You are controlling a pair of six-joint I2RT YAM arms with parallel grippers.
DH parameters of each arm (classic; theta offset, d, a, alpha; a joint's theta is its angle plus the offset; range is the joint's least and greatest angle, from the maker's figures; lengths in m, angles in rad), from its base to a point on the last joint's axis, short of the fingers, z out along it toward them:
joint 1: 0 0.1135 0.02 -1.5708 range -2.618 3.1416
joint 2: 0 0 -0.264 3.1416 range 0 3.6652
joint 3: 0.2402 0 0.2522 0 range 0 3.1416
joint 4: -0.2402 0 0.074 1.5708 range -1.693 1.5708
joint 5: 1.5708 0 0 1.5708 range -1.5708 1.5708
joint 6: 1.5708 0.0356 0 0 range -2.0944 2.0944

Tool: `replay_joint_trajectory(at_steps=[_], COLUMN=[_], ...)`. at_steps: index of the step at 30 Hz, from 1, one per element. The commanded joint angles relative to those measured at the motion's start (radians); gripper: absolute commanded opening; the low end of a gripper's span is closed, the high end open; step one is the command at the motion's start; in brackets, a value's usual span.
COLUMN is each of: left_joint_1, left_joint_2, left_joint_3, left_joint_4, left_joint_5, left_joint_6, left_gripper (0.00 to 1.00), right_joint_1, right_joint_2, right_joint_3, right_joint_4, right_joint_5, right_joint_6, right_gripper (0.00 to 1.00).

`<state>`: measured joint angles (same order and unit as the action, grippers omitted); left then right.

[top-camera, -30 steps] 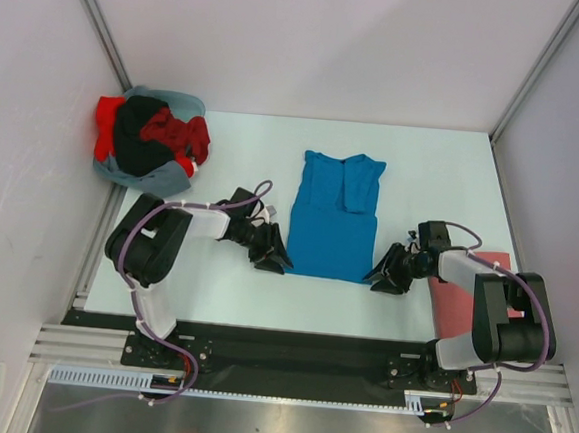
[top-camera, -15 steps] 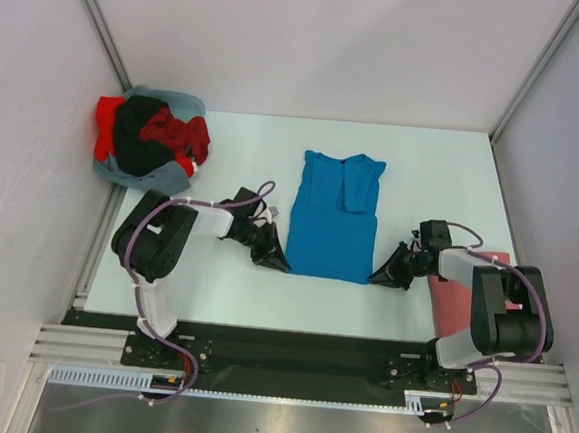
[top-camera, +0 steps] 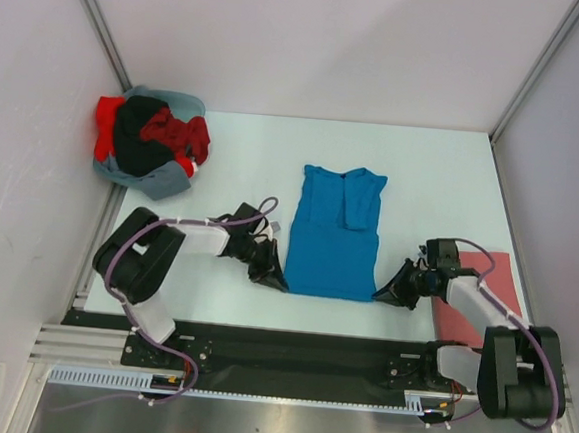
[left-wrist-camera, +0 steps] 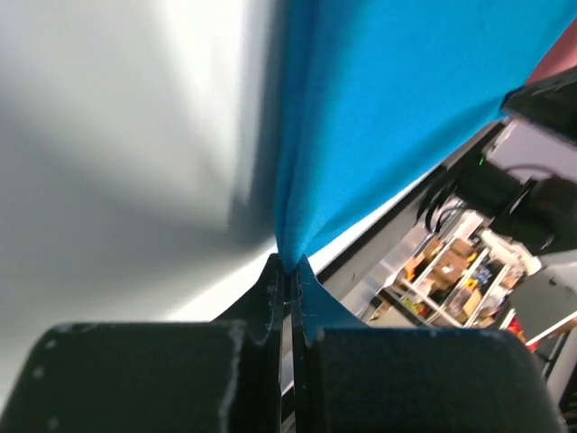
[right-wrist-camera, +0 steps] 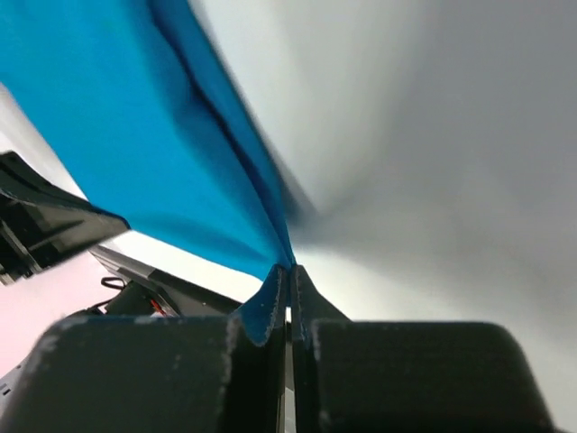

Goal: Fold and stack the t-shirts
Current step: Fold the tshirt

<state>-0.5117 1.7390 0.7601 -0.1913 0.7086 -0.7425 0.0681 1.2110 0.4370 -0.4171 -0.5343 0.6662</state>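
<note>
**Both grippers clamped on the bottom corners of the blue shirt**

Biggest thing first: the white table (top-camera: 443, 178) fills most of the overhead view, boxed in by pale walls on three sides.

The blue shirt (top-camera: 335, 250) lies pretty much in the middle of it, flat, collar end toward the far wall and hem toward the arms. It looks folded in lengthwise already, a narrow rectangle with a sleeve flap lying on top near the collar.

Off in the far left corner there's a pile of shirts (top-camera: 147, 140), all crumpled together: bright red, black, a darker red piece on top, with a grey-blue basket underneath and around the outside. It's well apart from the blue one.

On the right side, near the front edge, a pinkish-red shirt (top-camera: 498, 271) lies flat, partly hidden under the right arm.

Now the small stuff. The left gripper (top-camera: 276, 281) sits low at the near left corner of the blue shirt. Its wrist camera shows the jaws pressed together with a bit of blue fabric pinched at the very tip, the cloth fanning up and away from there. The right gripper (top-camera: 382, 294) is the mirror of that at the near right corner: jaws squeezed together on the blue cloth at the tip. Both wrist views are blurry apart from the fingers.
</note>
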Motion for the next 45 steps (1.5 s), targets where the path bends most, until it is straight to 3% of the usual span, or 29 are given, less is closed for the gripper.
replay_joint_trajectory(at_steps=[1, 4, 8, 12, 16, 23, 30, 45], left_joint_1=[-0.030, -0.028, -0.022, 0.021, 0.088, 0.179, 0.217, 0.236], left_joint_2=[-0.114, -0.147, -0.121, -0.001, 0.137, 0.375, 0.528, 0.678], left_joint_3=[-0.030, 0.017, 0.219, 0.464, 0.668, 1.037, 1.208, 1.308], left_joint_4=[-0.049, -0.131, -0.210, -0.315, -0.327, -0.339, -0.295, -0.149], left_joint_5=[-0.032, -0.053, -0.098, -0.141, -0.130, -0.100, -0.086, -0.113], left_joint_6=[-0.015, 0.008, 0.040, 0.100, 0.092, 0.074, 0.046, -0.092], left_gripper=[0.00, 0.00, 0.00, 0.00, 0.00, 0.00, 0.00, 0.00], right_joint_1=[-0.005, -0.004, -0.010, -0.051, -0.103, -0.140, -0.145, -0.154], right_joint_2=[-0.093, -0.152, -0.095, 0.074, 0.353, 0.697, 0.892, 1.117], right_joint_3=[0.006, 0.035, 0.147, 0.395, 0.666, 1.067, 1.337, 1.597], right_joint_4=[-0.161, -0.235, -0.261, -0.239, -0.232, -0.265, -0.328, -0.322], right_joint_5=[0.025, 0.028, 0.037, 0.056, 0.037, 0.010, 0.000, -0.015], right_joint_6=[-0.010, -0.019, -0.037, -0.063, -0.088, -0.096, -0.088, -0.054], right_gripper=[0.00, 0.00, 0.00, 0.00, 0.00, 0.00, 0.00, 0.00])
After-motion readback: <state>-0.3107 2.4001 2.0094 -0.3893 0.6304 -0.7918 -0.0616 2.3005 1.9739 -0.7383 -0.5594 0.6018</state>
